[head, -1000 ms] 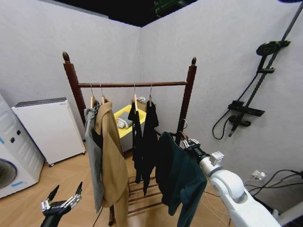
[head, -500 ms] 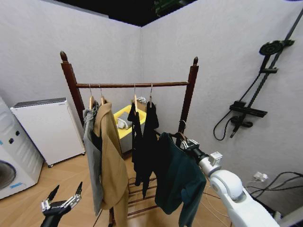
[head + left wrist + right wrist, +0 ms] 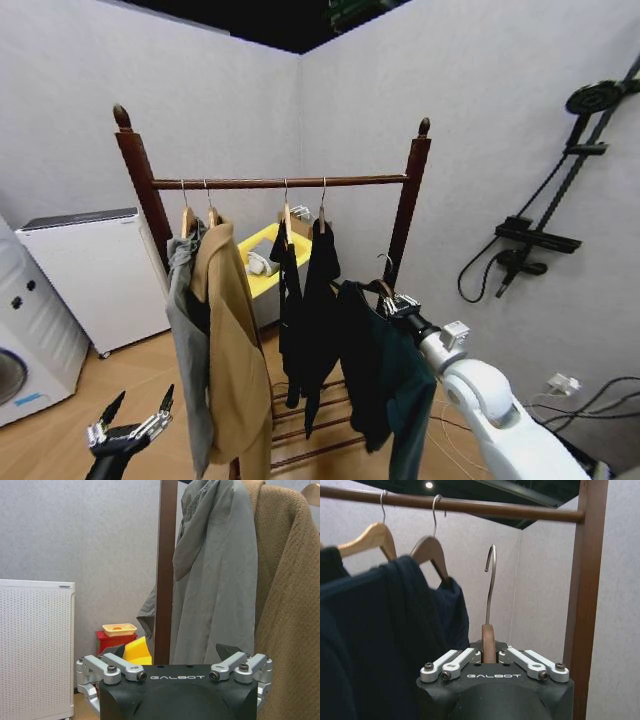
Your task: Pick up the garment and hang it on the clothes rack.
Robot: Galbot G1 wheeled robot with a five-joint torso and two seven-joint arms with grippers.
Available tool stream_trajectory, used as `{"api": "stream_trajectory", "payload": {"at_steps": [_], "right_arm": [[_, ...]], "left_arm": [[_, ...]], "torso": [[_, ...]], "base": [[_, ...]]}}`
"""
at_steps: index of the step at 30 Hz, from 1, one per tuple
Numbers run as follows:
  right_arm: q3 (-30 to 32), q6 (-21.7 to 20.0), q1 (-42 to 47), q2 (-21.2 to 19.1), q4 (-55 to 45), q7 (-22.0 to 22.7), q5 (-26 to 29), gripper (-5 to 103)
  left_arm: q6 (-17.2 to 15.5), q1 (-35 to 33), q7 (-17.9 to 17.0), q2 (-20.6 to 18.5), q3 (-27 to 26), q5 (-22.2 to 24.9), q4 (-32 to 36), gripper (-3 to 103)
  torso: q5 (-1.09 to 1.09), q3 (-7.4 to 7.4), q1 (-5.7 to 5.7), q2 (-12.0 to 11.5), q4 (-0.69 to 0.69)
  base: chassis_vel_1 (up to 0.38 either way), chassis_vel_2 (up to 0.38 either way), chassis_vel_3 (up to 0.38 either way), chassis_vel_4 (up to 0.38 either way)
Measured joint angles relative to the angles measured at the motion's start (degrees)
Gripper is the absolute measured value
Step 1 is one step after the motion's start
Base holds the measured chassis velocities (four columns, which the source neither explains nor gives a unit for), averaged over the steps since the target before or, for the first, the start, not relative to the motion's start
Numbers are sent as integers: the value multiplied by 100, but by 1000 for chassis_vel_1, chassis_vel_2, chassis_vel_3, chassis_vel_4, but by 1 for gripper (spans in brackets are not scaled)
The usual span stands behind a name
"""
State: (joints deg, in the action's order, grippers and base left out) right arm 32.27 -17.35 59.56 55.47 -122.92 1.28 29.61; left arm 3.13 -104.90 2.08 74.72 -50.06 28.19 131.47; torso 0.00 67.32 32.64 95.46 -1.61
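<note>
The garment (image 3: 375, 370), a dark teal long-sleeved top, hangs from a wooden hanger with a metal hook (image 3: 491, 577). My right gripper (image 3: 390, 298) is shut on the hanger's neck (image 3: 489, 640), just in front of the clothes rack's right post (image 3: 412, 195). The hook stands upright below the rack's top bar (image 3: 270, 183), apart from it. The garment drapes beside the black coats (image 3: 305, 300). My left gripper (image 3: 142, 400) waits low at the left, open, with nothing between its fingers.
A grey coat (image 3: 183, 320) and a tan coat (image 3: 232, 350) hang at the rack's left end. Behind stand a white cabinet (image 3: 95, 270), a washing machine (image 3: 12, 350) and a yellow bin (image 3: 268, 250). A black shower pole (image 3: 560, 200) is on the right wall.
The camera has moved closer, so the rack looks larger and wider. The right gripper still holds the hanger, and the garment now hangs nearer the black coats.
</note>
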Motion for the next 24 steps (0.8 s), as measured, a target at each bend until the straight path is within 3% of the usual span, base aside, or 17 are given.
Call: {"api": "stream_trajectory", "payload": {"at_steps": [5,11,13,16,24], "right_arm": [[18,-621,-520,-432,-312,440,549,10],[-97,-748,-1301,-996,16,558,1045,10],[-255,-816,-1914,-1353,302,560,1530,10],[-527,-878,-2512,-1538,673,560,1874,10],[-1685,-1091,-3885,-1371,1355,839,2489,10]], "left_arm": [[0,-1,1,0,0,0,0,100],[0,0,-1,0,0,0,0,100],[0,0,1,0,0,0,0,100],[0,0,1,0,0,0,0,100],[0,0,1,0,0,0,0,100]], "torso": [[0,-2,-7,2,-1],[1,-2,-7,3,0],[0,-2,-6,2,-1],[-1,-1,-5,2,-1],[0,-1,-5,2,0]], "base": [[0,0,0,0],[0,0,0,0],[0,0,0,0],[0,0,0,0],[0,0,0,0]]}}
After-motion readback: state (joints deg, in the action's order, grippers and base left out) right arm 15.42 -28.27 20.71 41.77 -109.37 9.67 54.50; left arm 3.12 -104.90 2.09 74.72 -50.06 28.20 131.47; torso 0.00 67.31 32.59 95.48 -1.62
